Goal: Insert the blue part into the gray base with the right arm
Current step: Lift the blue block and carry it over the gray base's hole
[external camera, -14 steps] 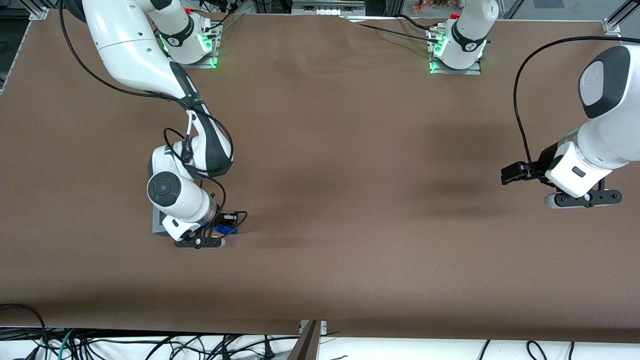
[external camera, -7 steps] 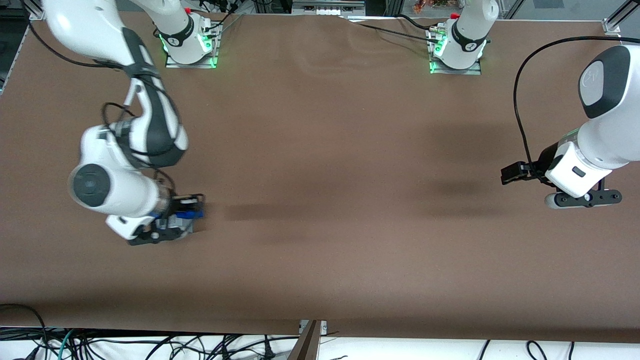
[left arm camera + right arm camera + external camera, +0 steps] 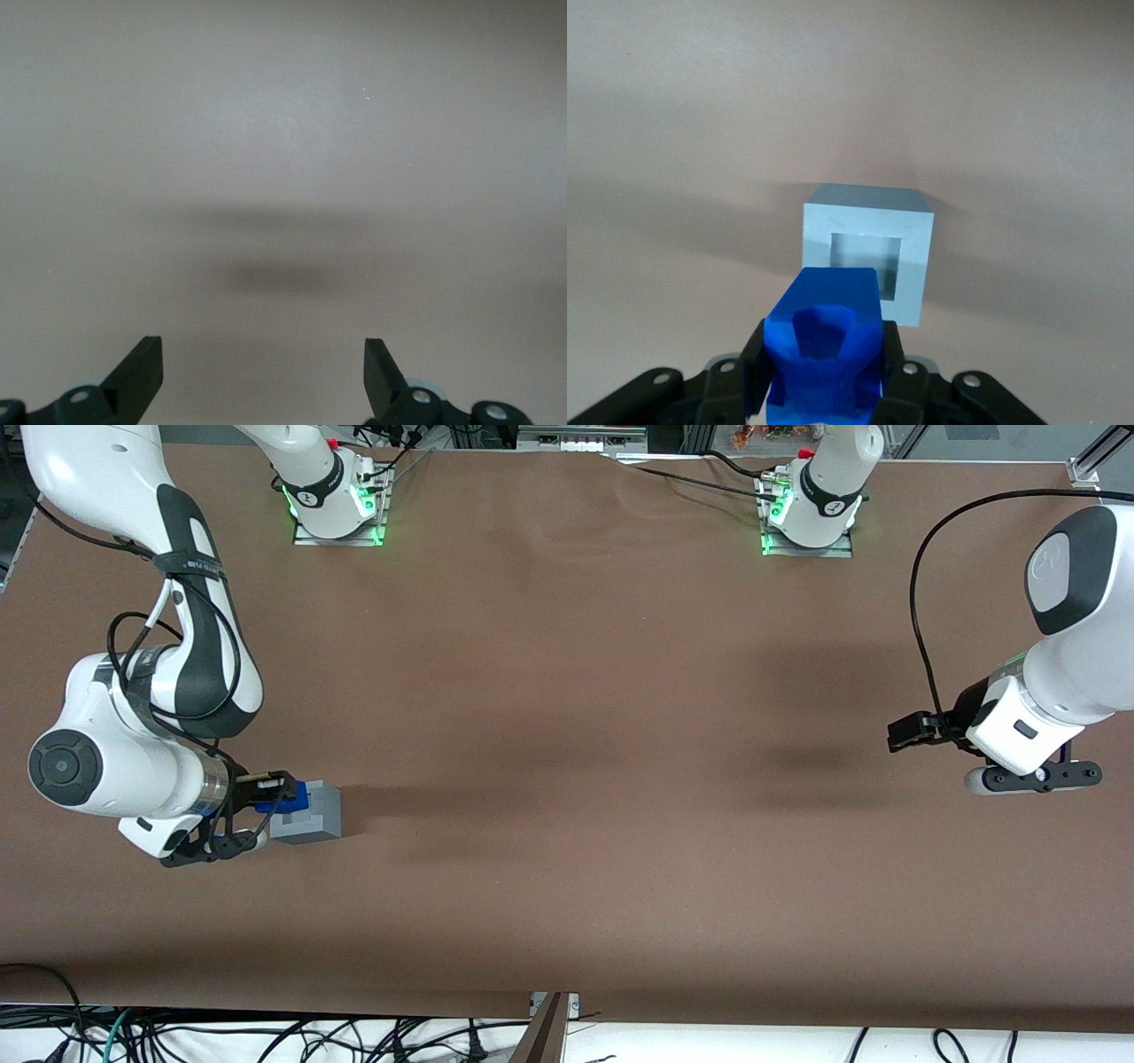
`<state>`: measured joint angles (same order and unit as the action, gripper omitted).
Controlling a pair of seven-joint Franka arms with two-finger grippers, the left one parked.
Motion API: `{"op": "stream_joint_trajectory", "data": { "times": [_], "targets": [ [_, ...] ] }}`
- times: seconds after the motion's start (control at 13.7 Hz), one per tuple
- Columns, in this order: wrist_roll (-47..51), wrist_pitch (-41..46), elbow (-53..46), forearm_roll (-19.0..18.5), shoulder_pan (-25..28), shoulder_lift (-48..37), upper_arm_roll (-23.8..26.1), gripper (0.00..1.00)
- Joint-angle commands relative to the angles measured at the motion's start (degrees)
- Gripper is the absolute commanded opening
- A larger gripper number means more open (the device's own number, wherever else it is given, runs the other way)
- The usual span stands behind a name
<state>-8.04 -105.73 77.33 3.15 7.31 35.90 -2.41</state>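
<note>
My right arm's gripper [image 3: 270,795] [image 3: 824,354] is shut on the blue part [image 3: 295,797] [image 3: 825,341], a bright-blue lumpy piece with a hollow in its end. It hangs at the working arm's end of the table, well above the gray base [image 3: 309,817] [image 3: 868,251]. The base is a light-grey cube resting on the brown table, with a square recess [image 3: 867,261] in its top face. The blue part overlaps the base's rim in the wrist view and stands off-centre from the recess, which shows empty.
The brown table [image 3: 567,779] spreads wide toward the parked arm's end. Two arm bases with green lights [image 3: 337,500] [image 3: 808,514] stand at the edge farthest from the front camera. Cables [image 3: 266,1036] hang below the nearest edge.
The right arm swung toward its own end of the table, carrying the blue part. The gray base, covered by the arm before, now shows beside the gripper.
</note>
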Motion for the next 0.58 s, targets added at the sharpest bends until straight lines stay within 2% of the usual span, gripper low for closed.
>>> {"op": "stream_joint_trajectory", "data": {
  "times": [0.0, 0.51],
  "targets": [
    [-1.1, -1.14, 0.54, 0.28, -0.55, 0.22, 0.13, 0.24],
    [1.18, -2.28, 0.46, -0.07, -0.98, 2.06, 0.13, 0.24]
  ]
}}
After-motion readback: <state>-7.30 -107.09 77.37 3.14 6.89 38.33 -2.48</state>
